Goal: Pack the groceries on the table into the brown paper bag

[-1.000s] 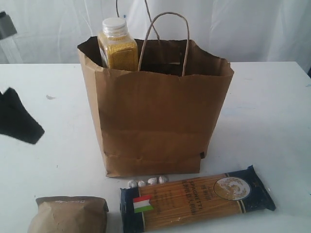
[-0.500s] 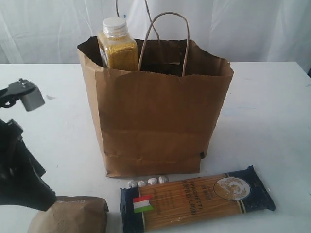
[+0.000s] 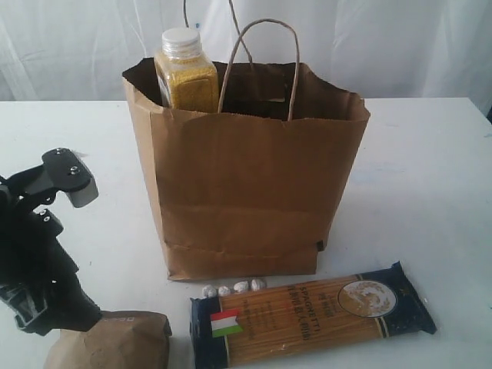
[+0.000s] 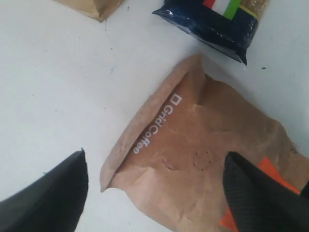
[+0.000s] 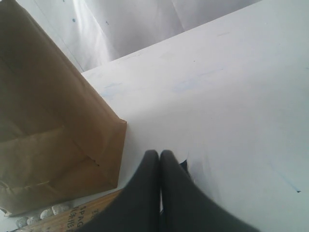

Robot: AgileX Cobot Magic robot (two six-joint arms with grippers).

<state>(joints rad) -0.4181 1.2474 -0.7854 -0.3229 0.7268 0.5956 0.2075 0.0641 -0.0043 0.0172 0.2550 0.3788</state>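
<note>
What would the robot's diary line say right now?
left hand: open over pouch | right hand: shut, empty | bottle: in bag | spaghetti: on table

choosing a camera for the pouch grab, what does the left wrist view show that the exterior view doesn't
Only the left wrist view: the Grid Coffee print and orange strip on the kraft pouch, and the left gripper with jaws open either side of it. Only the exterior view: the yellow-grain bottle standing in the brown paper bag, and the whole spaghetti packet. Both: pouch, packet's flag end, white table.
</note>
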